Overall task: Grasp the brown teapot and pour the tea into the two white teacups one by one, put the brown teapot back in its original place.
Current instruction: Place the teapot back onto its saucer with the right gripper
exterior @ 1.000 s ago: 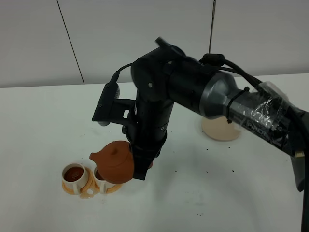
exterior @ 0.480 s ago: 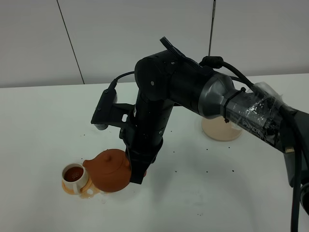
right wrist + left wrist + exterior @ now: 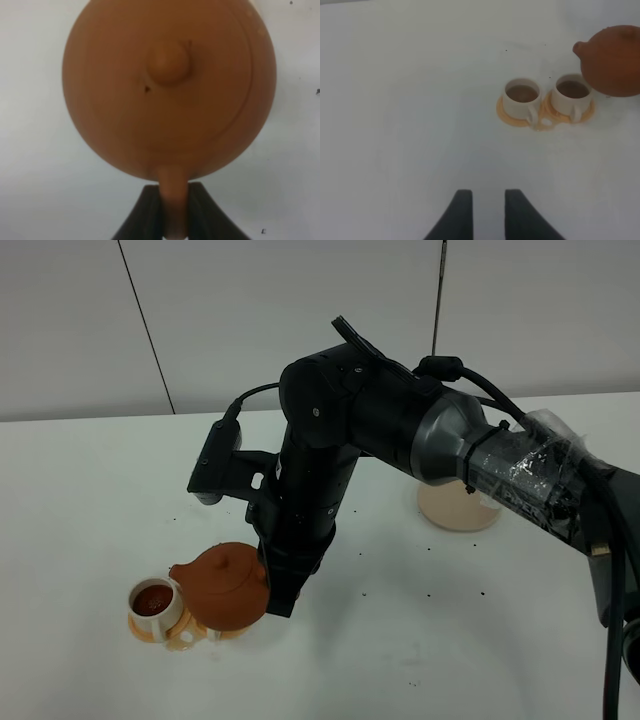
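The brown teapot hangs well above the table, with my right gripper shut on its loop handle. Seen from above in the right wrist view, the teapot fills the frame, lid knob up. Its spout points towards the left white teacup, which holds dark tea. In the high view the other teacup is mostly hidden behind the pot. The left wrist view shows both teacups filled, on orange saucers, with the teapot beside the second. My left gripper is open, well short of them.
The beige coaster lies on the white table behind the right arm, partly covered by it. The big black right arm reaches across the middle of the table. Small dark specks dot the tabletop.
The right gripper has carried the teapot down and to the left, so it now covers the second cup. Over the last half second it has barely moved. The left gripper is still.
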{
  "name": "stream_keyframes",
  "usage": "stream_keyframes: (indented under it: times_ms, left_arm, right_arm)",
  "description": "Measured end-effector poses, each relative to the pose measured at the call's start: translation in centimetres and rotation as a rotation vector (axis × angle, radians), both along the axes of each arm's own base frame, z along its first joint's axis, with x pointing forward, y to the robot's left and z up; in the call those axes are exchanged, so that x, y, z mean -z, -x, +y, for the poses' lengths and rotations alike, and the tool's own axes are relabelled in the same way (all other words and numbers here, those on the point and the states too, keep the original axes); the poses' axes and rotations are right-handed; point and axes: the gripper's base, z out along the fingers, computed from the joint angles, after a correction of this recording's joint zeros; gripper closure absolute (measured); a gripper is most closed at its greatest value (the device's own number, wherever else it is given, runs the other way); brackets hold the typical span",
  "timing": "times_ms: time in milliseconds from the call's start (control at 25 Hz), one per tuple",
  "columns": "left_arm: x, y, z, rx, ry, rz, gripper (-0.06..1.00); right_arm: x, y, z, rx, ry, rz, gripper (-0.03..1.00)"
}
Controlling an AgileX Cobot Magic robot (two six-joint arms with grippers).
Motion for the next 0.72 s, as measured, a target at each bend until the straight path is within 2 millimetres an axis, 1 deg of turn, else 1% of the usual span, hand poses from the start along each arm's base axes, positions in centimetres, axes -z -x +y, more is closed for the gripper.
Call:
stream_keyframes:
  times_ms: [240, 360, 520, 720]
  left_arm:
    - [0.0, 0.0, 0.0, 0.000, 0.000, 0.000, 0.71]
    - [0.0, 0.0, 0.0, 0.000, 0.000, 0.000, 0.71]
    - [0.0, 0.0, 0.0, 0.000, 0.000, 0.000, 0.71]
    - [0.0, 0.0, 0.0, 0.000, 0.000, 0.000, 0.71]
  right_arm:
    - [0.0, -0.4, -0.4, 0.007, 0.010, -0.010, 0.87]
    - [0.0, -1.4, -1.4, 0.033, 0.016, -0.002, 0.87]
    - [0.0, -3.8, -4.1, 0.098, 0.014, 0.008, 0.87]
    - [0.0, -7.4, -8.9, 0.211, 0.011, 0.008, 0.87]
